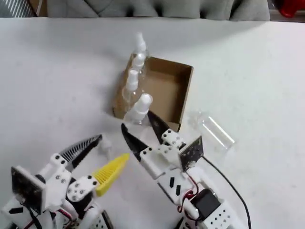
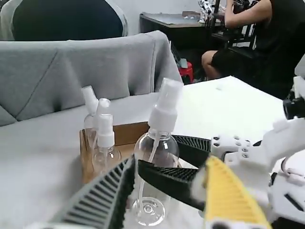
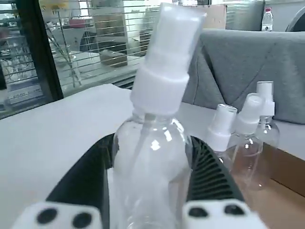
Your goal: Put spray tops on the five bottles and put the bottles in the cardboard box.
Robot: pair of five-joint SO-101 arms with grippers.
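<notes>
The open cardboard box (image 1: 180, 90) lies mid-table. Three clear bottles with white spray tops (image 1: 135, 67) stand in a row along its left wall, also seen as bottles (image 2: 101, 136) and bottles (image 3: 248, 124). A further topped bottle (image 1: 138, 110) is upright at the box's near corner; my right gripper (image 1: 137, 120) is shut on this bottle (image 3: 151, 143), with one black finger on each side. This bottle (image 2: 157, 143) is held up off the table. My left gripper (image 1: 114, 146) is open nearby, its yellow finger (image 2: 228, 195) and grey finger (image 2: 107, 195) spread. A small white piece (image 1: 106, 146) lies between them.
A clear bottle without a top (image 1: 217, 130) lies on its side right of the box. A grey sofa (image 2: 71, 67) backs the far table edge. The two arms sit close together at the table's near edge.
</notes>
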